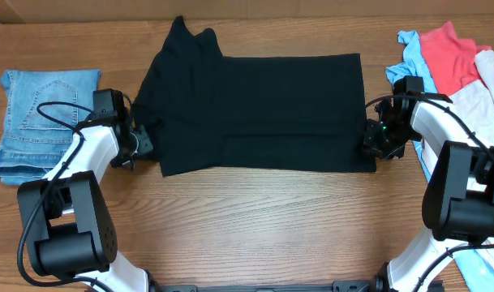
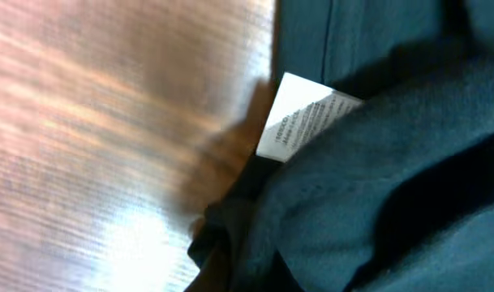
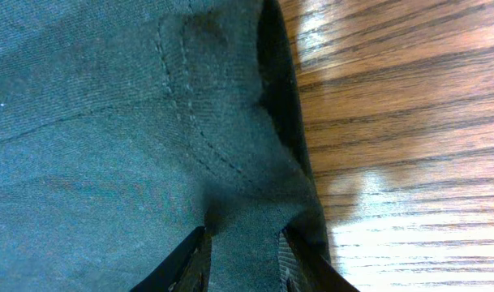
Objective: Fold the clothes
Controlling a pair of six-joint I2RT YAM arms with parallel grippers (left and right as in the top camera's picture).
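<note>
I see the black T-shirt spread mid-table, right gripper at its 3 o'clock edge pinched onto the hem, left gripper at 9 o'clock near the white label, its grip I cannot tell, view blurred, jeans beyond.

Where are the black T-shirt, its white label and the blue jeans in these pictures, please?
black T-shirt (image 1: 271,105): overhead view, middle of the flat body panel.
white label (image 2: 299,118): left wrist view, centre of the printed tag.
blue jeans (image 1: 23,122): overhead view, middle of the folded denim.
</note>
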